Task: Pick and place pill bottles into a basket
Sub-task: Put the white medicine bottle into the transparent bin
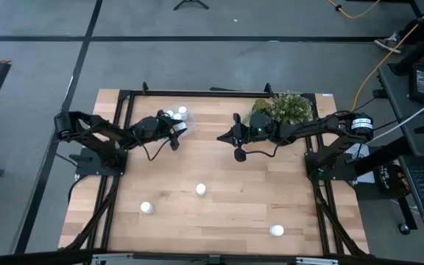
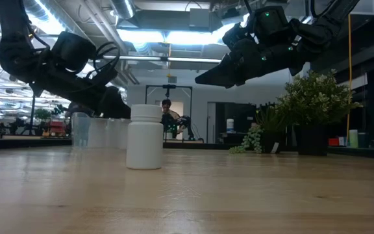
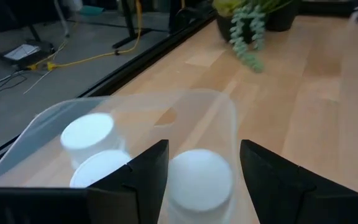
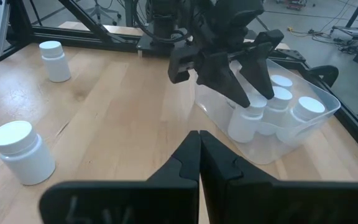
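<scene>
Standing upright between the spread fingers of the left gripper [image 4: 248, 74]: small white capped pill bottle [image 4: 246, 121], inside clear plastic basket [image 1: 185, 126] at table's eleven o'clock; right gripper [image 1: 240, 154] pressed together, idle centrally.

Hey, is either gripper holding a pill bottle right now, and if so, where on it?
The left gripper brackets a small white pill bottle by its cap in the clear plastic basket; whether it grips cannot be told. The right gripper is shut, holding nothing.

Four pill bottles [image 4: 272, 106] in basket [image 4: 328, 102]; three bottles [image 1: 200, 189] on table [image 1: 271, 184].
</scene>
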`<move>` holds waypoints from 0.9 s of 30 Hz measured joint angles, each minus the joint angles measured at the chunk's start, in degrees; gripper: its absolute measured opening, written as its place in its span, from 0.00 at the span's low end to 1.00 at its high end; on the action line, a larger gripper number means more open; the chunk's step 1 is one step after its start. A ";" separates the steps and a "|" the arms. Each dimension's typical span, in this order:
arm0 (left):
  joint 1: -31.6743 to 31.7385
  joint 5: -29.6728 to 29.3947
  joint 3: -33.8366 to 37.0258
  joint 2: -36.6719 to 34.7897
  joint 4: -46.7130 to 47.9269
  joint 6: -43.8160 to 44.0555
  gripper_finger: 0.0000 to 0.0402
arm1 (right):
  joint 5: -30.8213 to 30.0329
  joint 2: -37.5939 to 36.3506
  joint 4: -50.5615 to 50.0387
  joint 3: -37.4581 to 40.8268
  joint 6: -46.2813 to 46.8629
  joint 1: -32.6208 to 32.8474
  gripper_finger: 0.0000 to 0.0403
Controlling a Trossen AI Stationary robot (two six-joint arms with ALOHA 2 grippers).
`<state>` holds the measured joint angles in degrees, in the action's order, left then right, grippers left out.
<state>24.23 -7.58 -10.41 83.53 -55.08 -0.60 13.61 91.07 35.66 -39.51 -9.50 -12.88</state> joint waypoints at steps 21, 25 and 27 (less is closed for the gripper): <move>-0.11 13.03 -0.13 -15.78 5.17 -0.44 0.45 | 0.00 0.00 0.02 0.00 0.00 0.00 0.01; -0.11 16.56 -0.13 -20.87 10.58 -0.17 0.44 | 0.00 0.00 0.02 0.00 0.00 0.00 0.01; -0.11 18.48 -0.14 -23.57 12.89 -0.16 0.43 | 0.00 0.00 0.02 0.00 0.00 0.00 0.01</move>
<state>24.12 10.90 -10.55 59.96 -42.19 -0.76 13.61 91.07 35.68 -39.51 -9.50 -12.88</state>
